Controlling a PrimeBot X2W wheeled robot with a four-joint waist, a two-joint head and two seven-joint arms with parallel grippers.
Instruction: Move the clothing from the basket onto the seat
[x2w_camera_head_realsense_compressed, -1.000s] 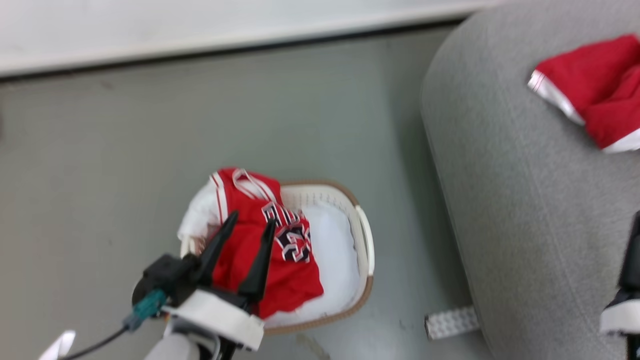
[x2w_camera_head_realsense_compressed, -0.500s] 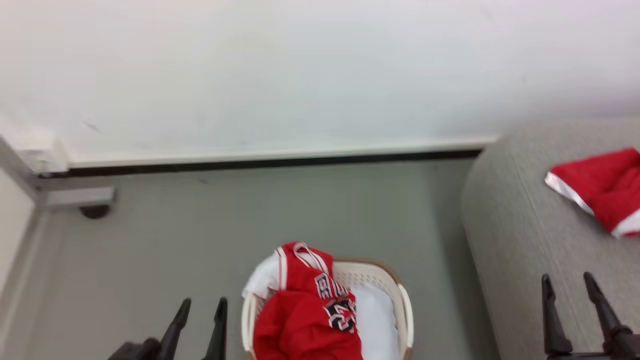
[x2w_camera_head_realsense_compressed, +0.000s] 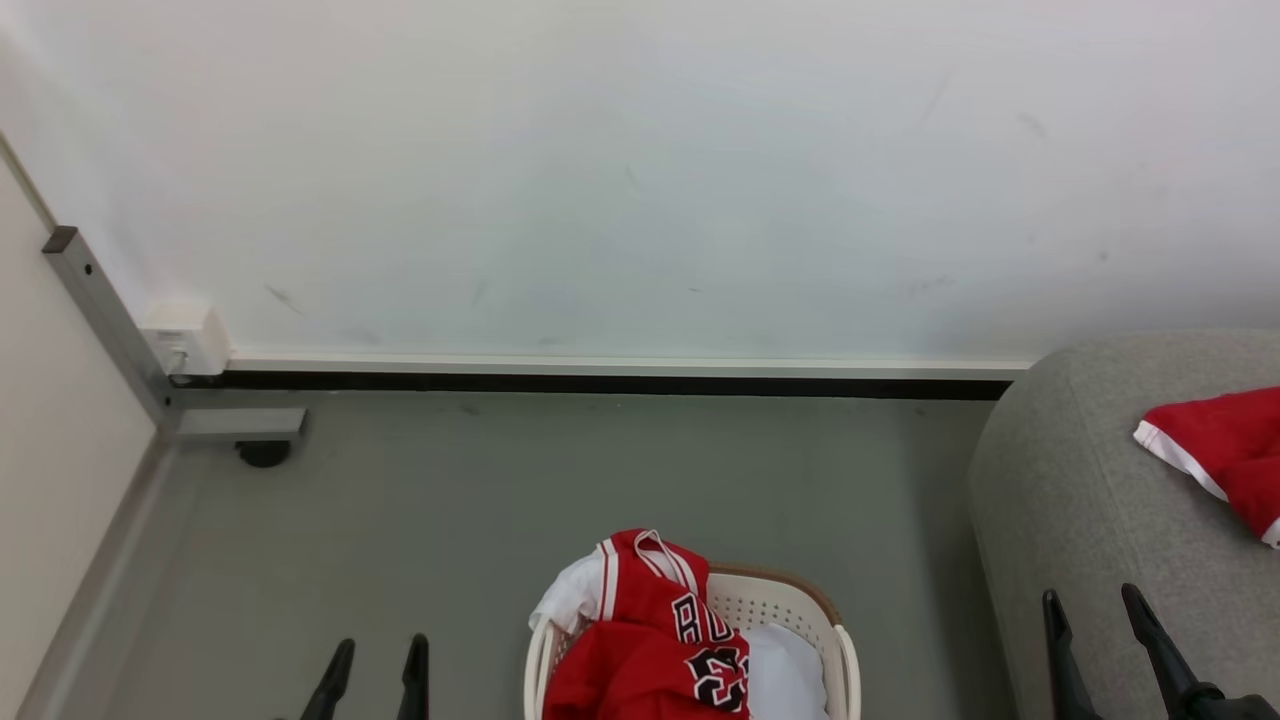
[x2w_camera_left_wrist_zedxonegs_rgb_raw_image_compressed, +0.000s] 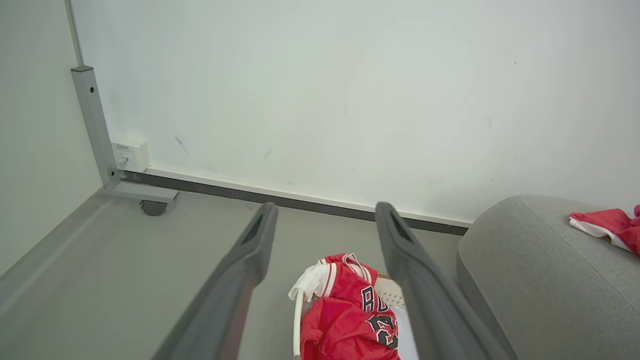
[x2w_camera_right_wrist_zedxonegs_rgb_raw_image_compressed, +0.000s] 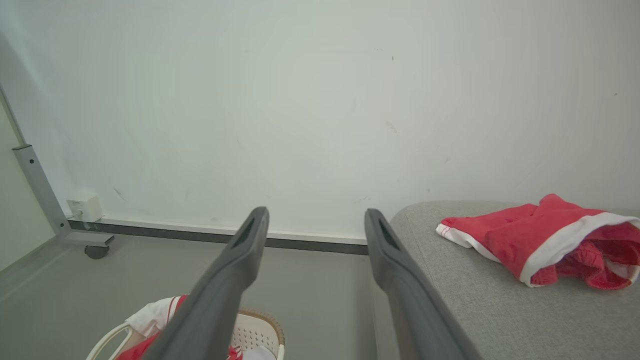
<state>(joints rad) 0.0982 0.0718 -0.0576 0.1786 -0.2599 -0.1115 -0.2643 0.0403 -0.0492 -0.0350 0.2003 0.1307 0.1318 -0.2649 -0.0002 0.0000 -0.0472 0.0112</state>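
Clothing (x2w_camera_head_realsense_compressed: 640, 672) is being cradled by basket (x2w_camera_head_realsense_compressed: 752, 604) at bottom centre, while left gripper (x2w_camera_head_realsense_compressed: 382, 645) and right gripper (x2w_camera_head_realsense_compressed: 1090, 596) are being held wide-fingered, empty.

In front of me, the grey floor (x2w_camera_head_realsense_compressed: 500, 500) carries the white basket (x2w_camera_head_realsense_compressed: 848, 655) and, to its right, the big grey seat (x2w_camera_head_realsense_compressed: 1080, 500). A red piece of clothing (x2w_camera_head_realsense_compressed: 1220, 450) lies on top of the seat, near its far edge.

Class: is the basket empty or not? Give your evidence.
Not empty. A red jersey lies heaped in the basket, hanging over its rim; another red garment lies on the seat.
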